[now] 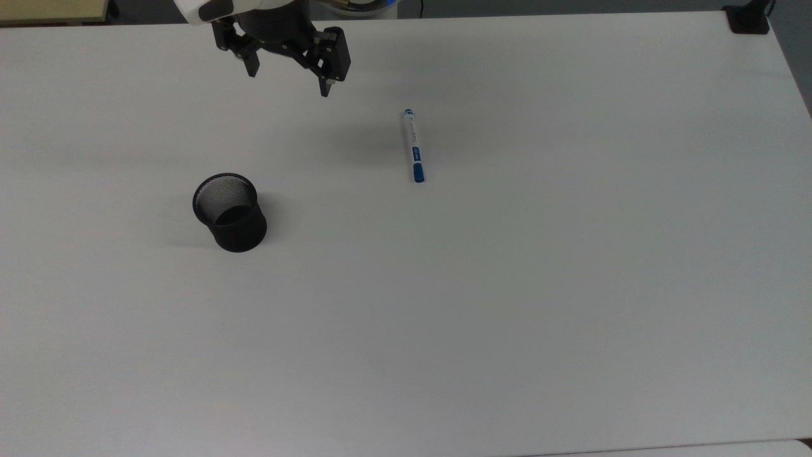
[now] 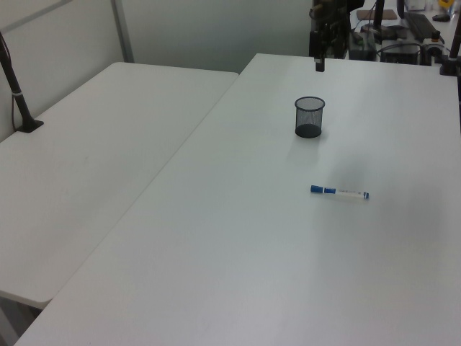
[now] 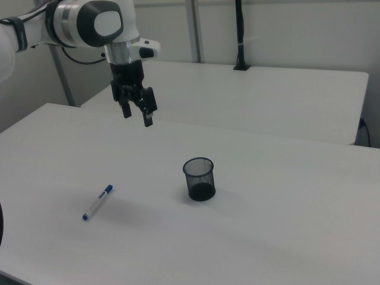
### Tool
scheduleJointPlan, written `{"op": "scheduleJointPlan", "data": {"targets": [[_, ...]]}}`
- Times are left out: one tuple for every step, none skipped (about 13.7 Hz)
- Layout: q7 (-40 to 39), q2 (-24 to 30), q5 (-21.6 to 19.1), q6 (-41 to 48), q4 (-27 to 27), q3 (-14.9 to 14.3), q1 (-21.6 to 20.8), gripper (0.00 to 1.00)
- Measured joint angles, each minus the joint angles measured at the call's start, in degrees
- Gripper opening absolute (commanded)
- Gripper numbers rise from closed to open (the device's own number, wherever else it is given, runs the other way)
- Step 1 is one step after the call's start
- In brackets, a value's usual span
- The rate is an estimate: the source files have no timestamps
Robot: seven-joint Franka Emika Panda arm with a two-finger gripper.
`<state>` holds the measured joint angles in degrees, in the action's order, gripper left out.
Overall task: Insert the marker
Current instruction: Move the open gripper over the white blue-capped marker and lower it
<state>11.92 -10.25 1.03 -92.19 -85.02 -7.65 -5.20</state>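
The marker (image 1: pixel 414 145) lies flat on the white table (image 1: pixel 507 285), a white barrel with a blue cap pointing toward the top view's bottom. It shows too in the left view (image 2: pixel 339 192) and the right view (image 3: pixel 98 202). A black mesh cup (image 1: pixel 229 211) stands upright and empty, to the top view's left of the marker; it also appears in the other views (image 2: pixel 309 117) (image 3: pixel 199 179). My gripper (image 1: pixel 288 79) (image 3: pixel 136 117) hangs open in the air near the table's far edge, holding nothing, up and to the top view's left of the marker.
A second white table (image 2: pixel 86 158) adjoins this one on the left view's left. A black post clamp (image 1: pixel 748 19) sits at the table's far right corner in the top view. Monitors and cables (image 2: pixel 403 36) stand behind the arm.
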Motion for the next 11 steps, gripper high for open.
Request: {"op": "scheduleJointPlan", "data": {"targets": [[0.00,0.00,0.00,0.00,-0.02,0.02,-0.01,1.00],[-0.04,-0.01,0.00,0.00,-0.07,0.02,-0.01,1.00],[-0.07,-0.01,0.00,0.00,-0.15,0.02,-0.01,1.00],[-0.13,-0.01,0.00,0.00,-0.17,0.02,-0.01,1.00],[-0.14,-0.01,0.00,0.00,-0.19,0.02,-0.01,1.00],[-0.15,-0.01,0.00,0.00,-0.22,0.02,-0.01,1.00],[-0.17,-0.01,0.00,0.00,-0.28,0.03,-0.01,1.00],[-0.18,-0.01,0.00,0.00,-0.37,0.08,-0.02,1.00],[-0.22,-0.02,0.00,0.00,-0.58,0.20,-0.13,1.00],[-0.74,-0.23,0.00,0.00,-1.16,0.50,-0.33,1.00],[-2.26,-1.05,0.00,0.00,-1.96,1.04,-0.80,1.00]]}}
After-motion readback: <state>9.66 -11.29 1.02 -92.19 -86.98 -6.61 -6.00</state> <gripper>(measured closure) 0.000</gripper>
